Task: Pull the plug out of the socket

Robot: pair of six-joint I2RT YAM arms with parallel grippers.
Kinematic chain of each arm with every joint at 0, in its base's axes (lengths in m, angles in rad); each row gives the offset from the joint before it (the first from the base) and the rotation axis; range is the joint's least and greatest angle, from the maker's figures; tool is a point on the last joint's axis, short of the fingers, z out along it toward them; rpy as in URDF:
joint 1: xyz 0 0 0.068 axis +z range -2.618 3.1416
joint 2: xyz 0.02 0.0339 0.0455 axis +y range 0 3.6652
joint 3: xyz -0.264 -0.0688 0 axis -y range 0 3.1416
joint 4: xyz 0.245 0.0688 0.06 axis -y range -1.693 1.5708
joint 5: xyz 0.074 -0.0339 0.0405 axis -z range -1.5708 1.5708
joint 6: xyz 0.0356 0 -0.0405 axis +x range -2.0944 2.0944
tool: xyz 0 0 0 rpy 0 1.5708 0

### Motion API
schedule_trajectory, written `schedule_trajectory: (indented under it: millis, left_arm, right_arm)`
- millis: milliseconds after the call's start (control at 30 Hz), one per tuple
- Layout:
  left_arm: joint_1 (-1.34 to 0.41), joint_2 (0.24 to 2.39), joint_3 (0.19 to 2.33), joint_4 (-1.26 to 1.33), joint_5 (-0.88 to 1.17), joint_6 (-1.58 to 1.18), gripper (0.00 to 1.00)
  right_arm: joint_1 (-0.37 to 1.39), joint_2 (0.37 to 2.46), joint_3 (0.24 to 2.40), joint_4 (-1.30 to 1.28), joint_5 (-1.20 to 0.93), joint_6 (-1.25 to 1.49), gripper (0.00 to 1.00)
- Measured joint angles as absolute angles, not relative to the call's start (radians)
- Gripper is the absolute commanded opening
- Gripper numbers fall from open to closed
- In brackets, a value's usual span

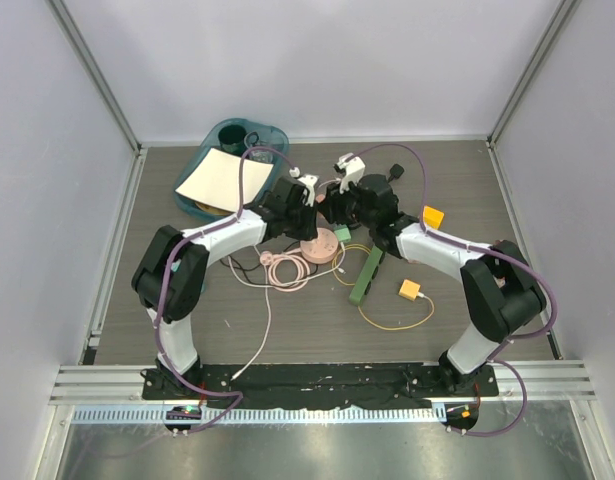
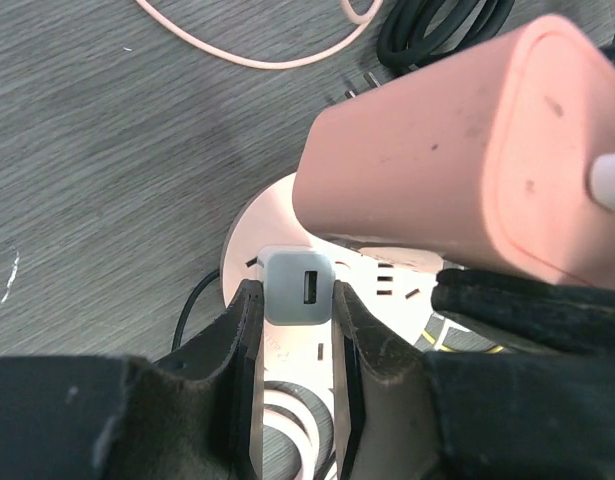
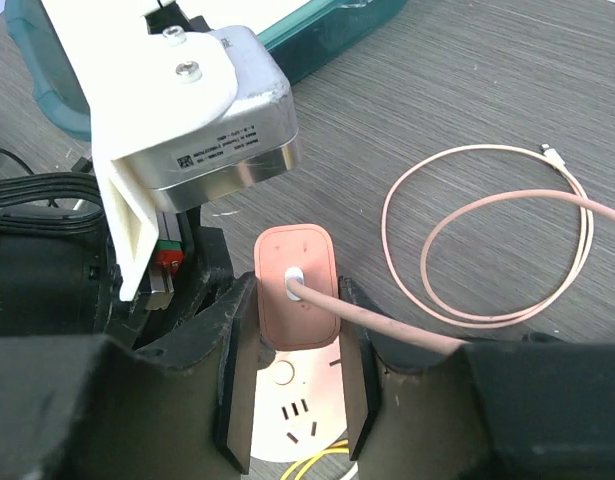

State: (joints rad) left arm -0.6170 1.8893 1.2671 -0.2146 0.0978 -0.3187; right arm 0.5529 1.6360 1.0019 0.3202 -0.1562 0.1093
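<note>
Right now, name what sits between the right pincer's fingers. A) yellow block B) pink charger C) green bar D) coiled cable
B: in the right wrist view the right pincer closes on the pink charger from both sides, its cable leading out toward the camera; the left pincer grips the grey adapter.

The surface (image 2: 107, 150) is matt grey with a wood-grain look. The plug (image 2: 457, 160) is pink matt plastic, faintly speckled and scuffed. The round socket (image 2: 249, 232) is smooth pink plastic with a soft sheen. The adapter (image 2: 299, 287) is smooth grey matt plastic with a metal port.

The fingers (image 2: 237, 350) of the left tool (image 2: 298, 300) and of the right tool (image 3: 297, 300) are black, matt and roughly textured. The cable (image 3: 487, 215) looks smooth and rubbery.

The camera housing (image 3: 217, 110) is silvery satin metal with printed markings, on a white matt plastic bracket (image 3: 137, 60). The bin (image 3: 357, 30) is glossy teal plastic.
</note>
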Motion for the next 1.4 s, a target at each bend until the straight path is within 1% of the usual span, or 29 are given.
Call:
schedule_trajectory:
  millis: [33, 133, 167, 233, 267, 300, 333, 367, 433, 500, 633, 800, 1000, 1200, 1333, 1367, 1400]
  left_arm:
    - [-0.617, 1.889, 1.267, -0.214, 0.097, -0.323, 0.05]
    - [-0.617, 1.876, 1.270, -0.217, 0.098, -0.325, 0.12]
    - [-0.618, 1.871, 1.272, -0.221, 0.098, -0.324, 0.22]
    - [-0.620, 1.870, 1.278, -0.233, 0.097, -0.321, 0.36]
    - [-0.620, 1.870, 1.282, -0.241, 0.097, -0.317, 0.46]
    - [-0.620, 1.870, 1.287, -0.252, 0.097, -0.313, 0.48]
    - [-0.620, 1.870, 1.289, -0.265, 0.097, -0.311, 0.50]
    - [-0.621, 1.872, 1.290, -0.289, 0.090, -0.307, 0.54]
    - [-0.621, 1.886, 1.295, -0.340, 0.073, -0.299, 0.57]
    - [-0.621, 1.897, 1.311, -0.379, 0.068, -0.294, 0.60]
    - [-0.621, 1.909, 1.338, -0.419, 0.067, -0.285, 0.62]
    - [-0.622, 1.909, 1.348, -0.447, 0.064, -0.278, 0.61]
    - [-0.622, 1.909, 1.366, -0.466, 0.064, -0.276, 0.60]
    - [-0.622, 1.925, 1.421, -0.471, 0.065, -0.276, 0.54]
    - [-0.622, 1.959, 1.469, -0.478, 0.068, -0.273, 0.45]
    - [-0.622, 1.966, 1.475, -0.479, 0.070, -0.272, 0.45]
    - [-0.622, 1.970, 1.477, -0.479, 0.073, -0.272, 0.43]
  right_arm:
    - [0.553, 1.636, 1.005, 0.315, -0.152, 0.109, 0.01]
    - [0.546, 1.639, 1.006, 0.309, -0.154, 0.123, 0.01]
    - [0.539, 1.643, 1.007, 0.311, -0.159, 0.139, 0.02]
    - [0.521, 1.657, 1.010, 0.310, -0.168, 0.164, 0.09]
    - [0.512, 1.669, 1.016, 0.308, -0.173, 0.177, 0.18]
    - [0.501, 1.686, 1.027, 0.300, -0.178, 0.191, 0.23]
    - [0.489, 1.706, 1.041, 0.288, -0.181, 0.201, 0.37]
    - [0.479, 1.726, 1.054, 0.276, -0.183, 0.214, 0.46]
    - [0.461, 1.759, 1.069, 0.252, -0.184, 0.239, 0.56]
    - [0.447, 1.775, 1.070, 0.229, -0.185, 0.263, 0.62]
    - [0.439, 1.777, 1.070, 0.189, -0.185, 0.294, 0.84]
    - [0.434, 1.739, 1.070, 0.123, -0.184, 0.303, 0.83]
    - [0.430, 1.616, 1.066, 0.049, -0.170, 0.350, 0.83]
    - [0.428, 1.518, 1.037, 0.044, -0.163, 0.381, 0.81]
    - [0.428, 1.513, 1.028, 0.043, -0.159, 0.393, 0.79]
    - [0.428, 1.513, 1.023, 0.043, -0.160, 0.396, 0.77]
    - [0.428, 1.513, 1.016, 0.043, -0.162, 0.400, 0.72]
